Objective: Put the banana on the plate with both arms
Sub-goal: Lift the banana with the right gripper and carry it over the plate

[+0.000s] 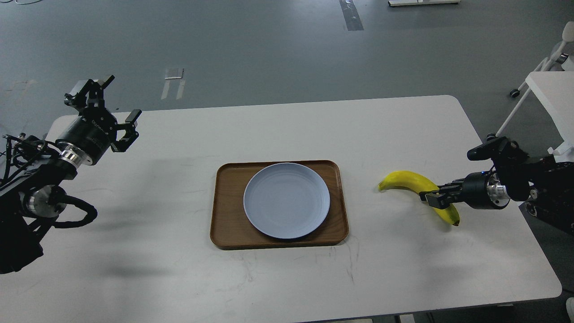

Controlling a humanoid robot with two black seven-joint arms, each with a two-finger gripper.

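Note:
The yellow banana (406,179) lies on the white table (287,278), right of the plate, with its dark tip toward the near right. My right gripper (431,198) comes in from the right and sits across the banana's middle, its fingers closed around it. The pale blue-grey plate (287,200) sits bare on a brown wooden tray (226,224) at the table's middle. My left gripper (117,104) is open and empty, held above the table's far left corner, well away from the plate.
A second white table on wheeled legs (549,85) stands off the far right. Grey floor lies beyond the table's far edge. My right arm's body (545,193) hangs over the table's right edge.

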